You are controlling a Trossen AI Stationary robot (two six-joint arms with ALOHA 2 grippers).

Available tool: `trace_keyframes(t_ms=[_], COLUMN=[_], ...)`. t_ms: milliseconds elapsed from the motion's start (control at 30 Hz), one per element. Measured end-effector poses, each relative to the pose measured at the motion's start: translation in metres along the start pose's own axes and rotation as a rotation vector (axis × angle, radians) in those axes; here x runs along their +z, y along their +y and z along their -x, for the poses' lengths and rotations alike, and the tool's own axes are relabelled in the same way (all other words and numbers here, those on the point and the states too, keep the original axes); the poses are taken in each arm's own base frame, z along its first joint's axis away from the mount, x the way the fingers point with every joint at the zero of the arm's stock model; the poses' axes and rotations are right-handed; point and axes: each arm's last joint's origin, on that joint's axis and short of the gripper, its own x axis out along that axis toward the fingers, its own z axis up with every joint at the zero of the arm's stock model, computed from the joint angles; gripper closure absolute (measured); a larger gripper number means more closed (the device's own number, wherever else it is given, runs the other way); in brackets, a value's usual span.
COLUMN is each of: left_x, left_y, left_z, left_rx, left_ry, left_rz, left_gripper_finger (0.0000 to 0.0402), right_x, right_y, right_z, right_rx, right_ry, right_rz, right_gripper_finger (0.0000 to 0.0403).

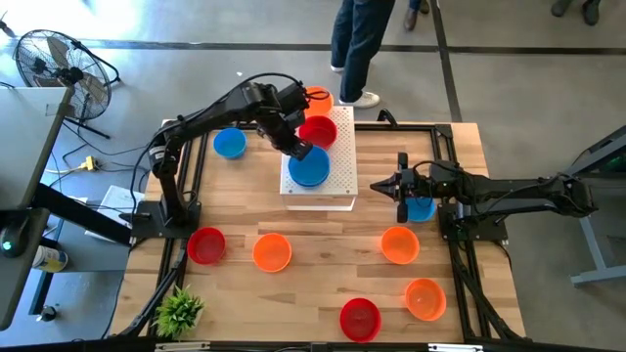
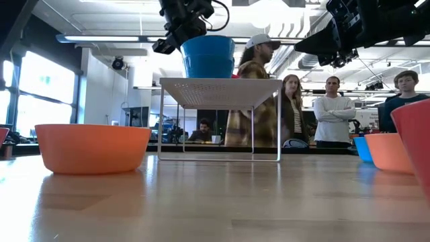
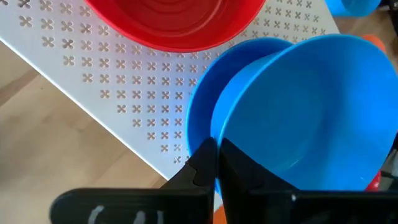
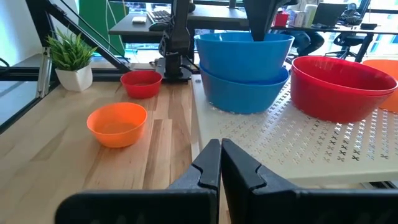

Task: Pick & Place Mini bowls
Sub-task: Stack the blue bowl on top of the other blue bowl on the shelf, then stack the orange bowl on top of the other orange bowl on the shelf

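Two blue mini bowls are stacked on the white perforated platform near its near left corner. My left gripper is shut on the upper blue bowl, which sits nested in the lower one. A red bowl and an orange bowl stand farther back on the platform. My right gripper hangs shut and holds nothing, to the right of the platform, above the table next to another blue bowl. My left gripper pinches the upper blue bowl's rim on its far left side, one finger inside the bowl and one outside. The fingers slant down from above. The bowl sits nested in the lower blue bowl, mouth up.
On the table stand a blue bowl left of the platform, a red and an orange bowl in front of it, two more orange bowls and a red bowl near the front right. A small plant marks the front left corner. People stand beyond the far edge.
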Motion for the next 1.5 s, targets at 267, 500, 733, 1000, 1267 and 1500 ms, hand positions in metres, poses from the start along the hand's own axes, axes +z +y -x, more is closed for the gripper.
trace_keyframes(t_ms=[267, 500, 733, 1000, 1267, 1500], left_x=[0.0, 0.001, 0.003, -0.003, -0.019, -0.055], left_y=[0.001, 0.001, 0.001, -0.024, -0.047, -0.032], left_z=[0.0, 0.0, 0.0, -0.007, 0.017, 0.022], left_rx=[0.029, 0.042, 0.063, 0.148, 0.17, 0.104], left_ry=[-0.013, -0.021, -0.06, -0.166, -0.371, -0.499], left_rz=[0.031, 0.015, -0.054, -0.274, -0.414, -0.434], left_gripper_finger=[0.0341, 0.0323, 0.0353, 0.0396, 0.0401, 0.0401], right_x=[0.0, 0.0, 0.0, -0.002, -0.002, -0.002], right_y=[0.0, 0.0, 0.0, 0.0, 0.007, 0.012], right_z=[0.0, 0.0, 0.0, 0.0, 0.0, 0.0], right_rx=[0.0, 0.0, 0.0, 0.001, -0.008, -0.02], right_ry=[0.001, 0.0, 0.004, 0.015, 0.023, 0.021], right_rz=[0.0, 0.0, 0.0, -0.003, 0.006, 0.009], right_gripper_finger=[0.0401, 0.0401, 0.0401, 0.0401, 0.0402, 0.0402])
